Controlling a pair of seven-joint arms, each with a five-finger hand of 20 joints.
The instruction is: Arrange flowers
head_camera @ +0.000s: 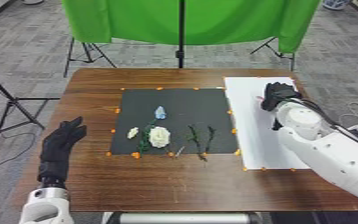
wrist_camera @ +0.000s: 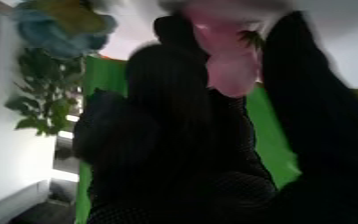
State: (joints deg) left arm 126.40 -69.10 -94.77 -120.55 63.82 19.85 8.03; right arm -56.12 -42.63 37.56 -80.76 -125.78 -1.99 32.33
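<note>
My left hand (head_camera: 62, 137) is open at the left of the table, away from the flowers. My right hand (head_camera: 280, 95) is over the far part of the white sheet (head_camera: 257, 125). In the right wrist view, pink petals (wrist_camera: 231, 75) are close in front of my right hand (wrist_camera: 167, 100); whether they are held is unclear. A blue flower (wrist_camera: 64, 30) with green leaves (wrist_camera: 44, 92) is also near it. On the black mat (head_camera: 135, 102) lie a white flower (head_camera: 159, 137), a small pale flower (head_camera: 133, 133), a blue blossom (head_camera: 160, 113) and dark green stems (head_camera: 194, 136).
Orange tape marks (head_camera: 135, 155) line the mat's edges on the wooden table (head_camera: 131, 180). Beyond the far table edge stand a green cloth (head_camera: 140, 22) and a black stand (head_camera: 181, 53). Another tripod (head_camera: 13, 102) is on the floor to the left.
</note>
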